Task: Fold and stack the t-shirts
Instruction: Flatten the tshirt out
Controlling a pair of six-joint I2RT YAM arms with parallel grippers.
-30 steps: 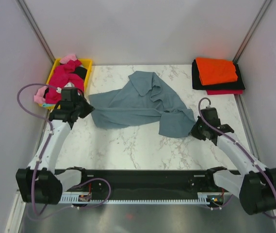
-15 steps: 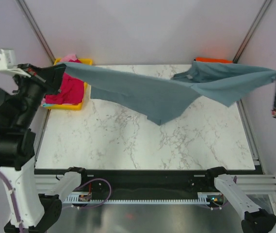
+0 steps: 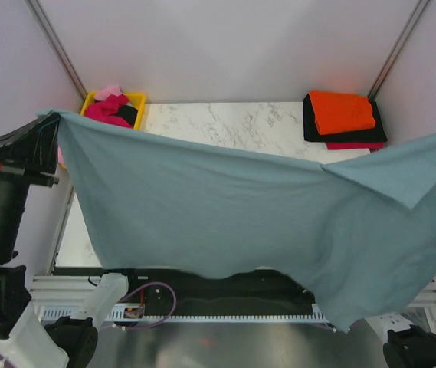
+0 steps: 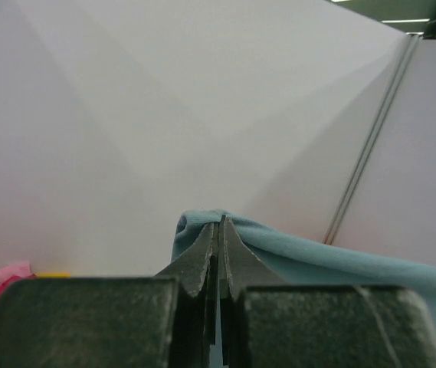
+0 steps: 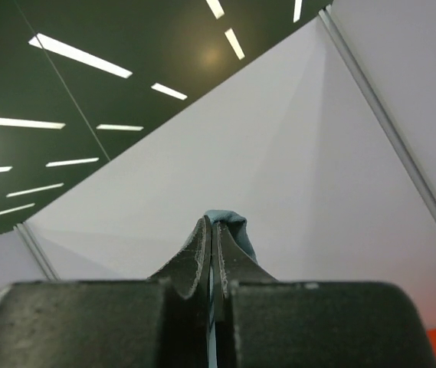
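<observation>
Nearest us, the blue-grey shirt (image 3: pixel 240 215) now hangs as one wide sheet between the two arms, its lower hem drooping over the near edge and the arm bases. A second ago it lay crumpled on the surface (image 3: pixel 225 123). Half a second ago it was lifted but only half stretched. We judge the spreading step nearly done: the shirt looks open enough to lay down for folding, though a corner on the right is doubled over.

The left end effector (image 4: pixel 219 230) is pinched tight on one top corner of the shirt, and the right end effector (image 5: pixel 211 230) is pinched on the other. Only the wrist views show this, with jaws closed and a thin fold of blue cloth between them. In the top view the right one is off frame and the left is just a dark shape at the cloth's edge.

The top view alone gives the rest. Most of the surface is hidden by the sheet. At far left is the yellow tray (image 3: pixel 139 100) with a magenta shirt (image 3: pixel 104 112) waiting. At far right is the folded stack: orange shirt (image 3: pixel 342 111) on black shirt (image 3: pixel 309 126) on red shirt (image 3: pixel 352 145).
</observation>
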